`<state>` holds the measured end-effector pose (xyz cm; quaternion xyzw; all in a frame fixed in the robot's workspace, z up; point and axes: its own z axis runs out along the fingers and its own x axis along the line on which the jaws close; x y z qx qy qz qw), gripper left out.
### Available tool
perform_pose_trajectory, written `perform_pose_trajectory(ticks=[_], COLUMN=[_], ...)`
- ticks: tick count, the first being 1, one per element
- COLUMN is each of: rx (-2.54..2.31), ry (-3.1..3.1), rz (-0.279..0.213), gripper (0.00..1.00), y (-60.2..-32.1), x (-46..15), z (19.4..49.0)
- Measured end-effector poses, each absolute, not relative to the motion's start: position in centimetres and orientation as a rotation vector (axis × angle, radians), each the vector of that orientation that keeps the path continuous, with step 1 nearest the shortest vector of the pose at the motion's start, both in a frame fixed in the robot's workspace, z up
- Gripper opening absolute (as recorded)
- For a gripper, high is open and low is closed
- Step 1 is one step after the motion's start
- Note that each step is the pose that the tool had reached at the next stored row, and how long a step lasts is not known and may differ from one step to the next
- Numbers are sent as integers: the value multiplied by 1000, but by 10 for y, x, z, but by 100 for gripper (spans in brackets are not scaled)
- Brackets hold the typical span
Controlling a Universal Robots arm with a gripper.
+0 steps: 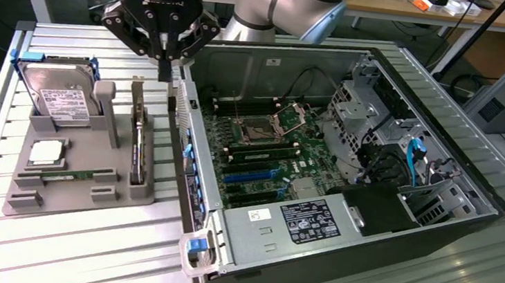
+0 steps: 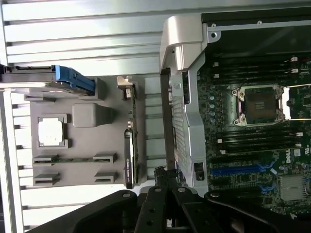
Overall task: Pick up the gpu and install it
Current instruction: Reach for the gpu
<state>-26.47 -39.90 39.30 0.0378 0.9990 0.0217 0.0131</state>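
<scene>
Over the table, between tray and computer case, the gripper is fully closed, grasping nothing; gpu stands on edge in the tray.

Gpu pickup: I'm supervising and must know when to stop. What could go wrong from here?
1. The gripper hangs with fingers shut close to the open metal computer case's wall, not over the thin black gpu card upright in the grey plastic tray; descending here may hit that wall.
2. Shut fingers cannot straddle the card and might knock it sideways.
</scene>
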Motion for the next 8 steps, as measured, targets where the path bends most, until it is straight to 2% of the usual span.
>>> perform_pose_trajectory(ticks=[8], rx=[118], ry=[3112], rz=[68], gripper=[11], y=[-399], x=[-269], z=[393])
